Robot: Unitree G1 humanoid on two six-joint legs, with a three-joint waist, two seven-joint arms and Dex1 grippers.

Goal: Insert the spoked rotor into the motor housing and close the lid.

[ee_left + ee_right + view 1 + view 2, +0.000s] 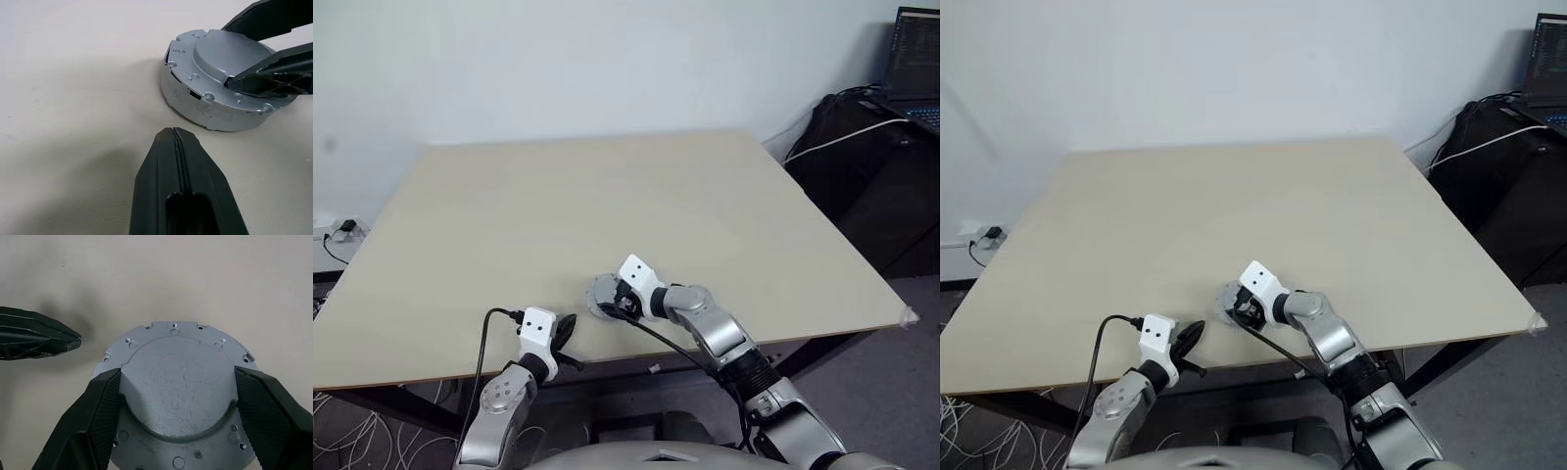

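Sitting near the front edge of the pale matte table (607, 206) is the lid (178, 382), a light grey metal disc with its plain face up. It's got a raised round centre covered in fine scratches, and a flat outer flange dotted with small screw holes and a few notches along the rim.

The right gripper (178, 396) has its two black fingers spread wide and set against opposite sides of that raised centre, so it's pinching the lid by the boss. The finger pads (105, 411) have a fine stippled rubbery texture, and their inner edges are straight.

The left gripper (178, 142) has its fingers pressed together, just a thin seam running down the middle, smooth black plastic tapering to a blunt tip. It hangs just beside the lid, not touching it, with bare table between.

The left wrist view gives the side profile: the lid sits on a thick silver cylindrical wall with a cut-out slot near the top edge, resting flat on the table. The right wrist view looks straight down on the top face and catches the left gripper's pointed tip off to one side. From the head views the whole thing is just a small grey puck between the arms.
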